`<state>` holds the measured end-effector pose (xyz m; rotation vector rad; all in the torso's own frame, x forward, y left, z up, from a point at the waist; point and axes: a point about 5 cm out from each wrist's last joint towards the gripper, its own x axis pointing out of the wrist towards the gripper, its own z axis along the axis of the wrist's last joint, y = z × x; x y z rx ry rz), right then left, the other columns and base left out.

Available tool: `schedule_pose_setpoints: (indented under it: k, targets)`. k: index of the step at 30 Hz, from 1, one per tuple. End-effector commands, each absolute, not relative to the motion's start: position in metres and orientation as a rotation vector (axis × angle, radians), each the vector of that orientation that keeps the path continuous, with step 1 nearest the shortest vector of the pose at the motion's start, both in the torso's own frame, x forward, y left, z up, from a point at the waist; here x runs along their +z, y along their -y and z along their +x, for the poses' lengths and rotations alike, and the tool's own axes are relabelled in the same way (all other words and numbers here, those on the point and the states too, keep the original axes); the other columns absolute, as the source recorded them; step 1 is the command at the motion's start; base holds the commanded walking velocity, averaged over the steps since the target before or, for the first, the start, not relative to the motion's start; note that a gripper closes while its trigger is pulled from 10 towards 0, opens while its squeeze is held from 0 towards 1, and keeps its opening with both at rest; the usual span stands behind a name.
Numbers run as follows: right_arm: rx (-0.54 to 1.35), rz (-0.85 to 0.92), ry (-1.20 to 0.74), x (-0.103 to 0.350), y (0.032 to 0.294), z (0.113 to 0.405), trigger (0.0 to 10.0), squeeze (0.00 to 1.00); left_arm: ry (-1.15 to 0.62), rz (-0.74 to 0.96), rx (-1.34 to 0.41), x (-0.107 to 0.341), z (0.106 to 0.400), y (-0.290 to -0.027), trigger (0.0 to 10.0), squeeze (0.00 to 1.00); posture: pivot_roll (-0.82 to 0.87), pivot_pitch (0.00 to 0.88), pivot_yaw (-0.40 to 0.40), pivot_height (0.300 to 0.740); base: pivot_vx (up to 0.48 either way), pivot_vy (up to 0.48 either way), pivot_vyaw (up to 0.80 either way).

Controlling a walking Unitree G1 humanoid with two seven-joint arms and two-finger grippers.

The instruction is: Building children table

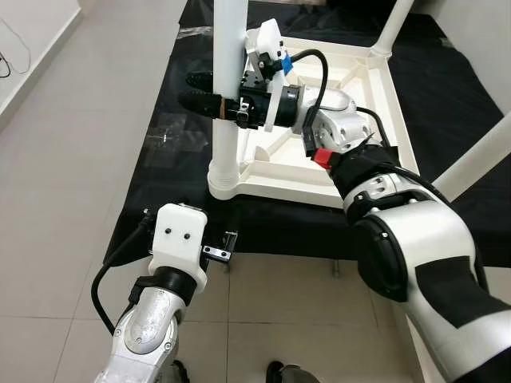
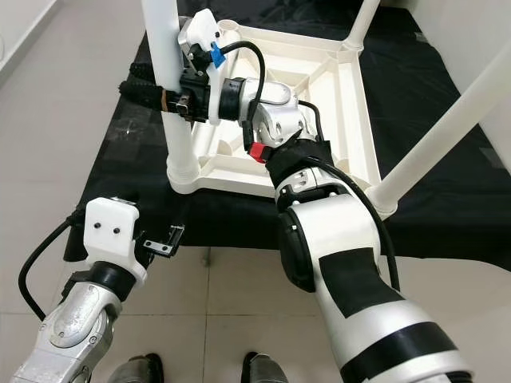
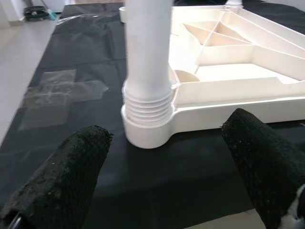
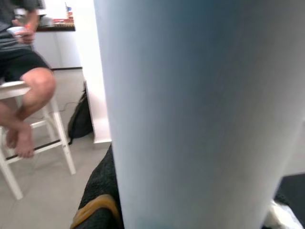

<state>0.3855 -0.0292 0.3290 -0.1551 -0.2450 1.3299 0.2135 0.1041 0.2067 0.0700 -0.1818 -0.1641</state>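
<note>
A white plastic table point(image 1: 388, 120) lies upside down on a black cloth point(image 1: 172, 96) on a work table. Its near-left leg point(image 1: 227, 112) stands upright in the corner socket point(image 3: 145, 125). My right gripper point(image 1: 192, 89) reaches across the frame and is shut on this leg about halfway up; the leg point(image 4: 200, 109) is very close in the right wrist view. My left gripper point(image 3: 167, 128) hangs low at the cloth's front edge, facing the socket, open, its fingers point(image 3: 66, 176) wide apart and holding nothing. Its wrist housing point(image 1: 177, 238) hides the fingers from above.
Two more legs point(image 1: 479, 159) point(image 1: 395, 28) rise from the table's right and far corners. A patch of clear tape point(image 1: 168, 137) lies on the cloth left of the leg. Tiled floor point(image 1: 72, 159) lies to the left. A person point(image 4: 24, 76) sits on a white stool beyond.
</note>
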Motion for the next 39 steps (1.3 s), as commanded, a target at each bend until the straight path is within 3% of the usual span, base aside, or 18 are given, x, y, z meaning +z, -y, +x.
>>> schedule_pose_setpoints:
  k: [1, 20, 39]
  targets:
    - [1.266, -0.102, 0.023, 0.277, 0.029, 0.391, 10.0, 0.0, 0.175, 0.071, -0.154, 0.206, 0.211, -0.104, 10.0, 0.0, 0.11, 0.286, -0.112, 0.74, 0.0, 0.0, 0.0]
    - [1.088, -0.124, 0.018, 0.268, 0.029, 0.398, 10.0, 0.0, 0.193, 0.097, -0.129, 0.208, 0.215, -0.113, 10.0, 0.0, 0.1, 0.268, -0.112, 0.74, 0.0, 0.0, 0.0]
    - [0.452, -0.027, -0.033, 0.255, 0.054, 0.418, 10.0, 0.0, 0.209, 0.123, -0.11, 0.21, 0.221, -0.12, 10.0, 0.0, 0.1, 0.252, -0.111, 0.74, 0.0, 0.0, 0.0]
